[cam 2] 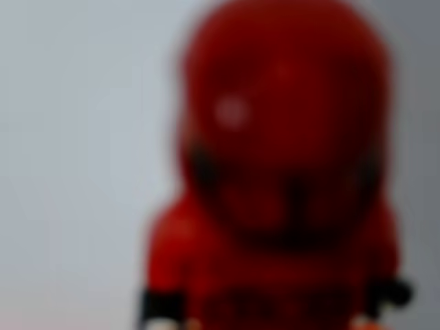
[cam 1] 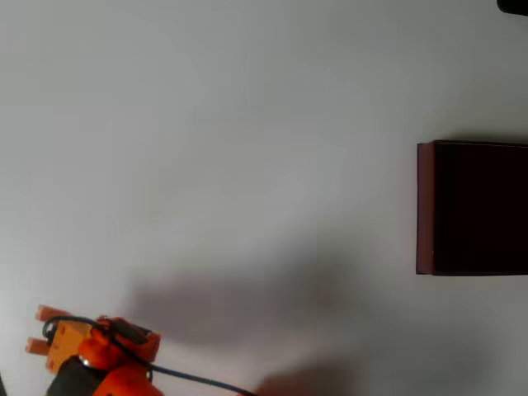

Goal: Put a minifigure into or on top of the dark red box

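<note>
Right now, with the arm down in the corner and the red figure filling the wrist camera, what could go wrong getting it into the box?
1. The minifigure is a close blur in the wrist view, so grip quality cannot be judged; it could slip.
2. In the overhead view the gripper sits lower left, the dark red box far right: a long carry.
3. The box is cut off at the picture's edge, so a release could miss unseen.

Plain white table [cam 1: 247,124], place untellable
</note>
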Robot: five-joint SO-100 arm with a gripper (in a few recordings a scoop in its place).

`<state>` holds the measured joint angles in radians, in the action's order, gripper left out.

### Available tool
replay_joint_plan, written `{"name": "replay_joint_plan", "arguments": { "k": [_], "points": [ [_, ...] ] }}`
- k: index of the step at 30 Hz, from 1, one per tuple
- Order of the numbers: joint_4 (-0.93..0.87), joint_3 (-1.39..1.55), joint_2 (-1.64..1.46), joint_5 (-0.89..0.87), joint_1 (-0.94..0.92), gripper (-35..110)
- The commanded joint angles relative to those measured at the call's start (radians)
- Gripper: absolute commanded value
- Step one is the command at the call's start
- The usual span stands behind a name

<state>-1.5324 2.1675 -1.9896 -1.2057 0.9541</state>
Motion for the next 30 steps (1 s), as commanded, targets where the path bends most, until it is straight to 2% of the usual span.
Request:
{"name": "replay_joint_plan", "arguments": {
  "k": [1, 8, 18, 30],
  "points": [
    [-0.049, -0.064, -0.101, 0.048, -0.057, 0],
    [-0.135, -0.129, -0.291, 0.175, -0.215, 0],
    [-0.153, -0.252, -0.390, 0.482, -0.551, 0],
    [0.000, -0.344, -0.282, 0.865, -0.994, 0]
  ]
}}
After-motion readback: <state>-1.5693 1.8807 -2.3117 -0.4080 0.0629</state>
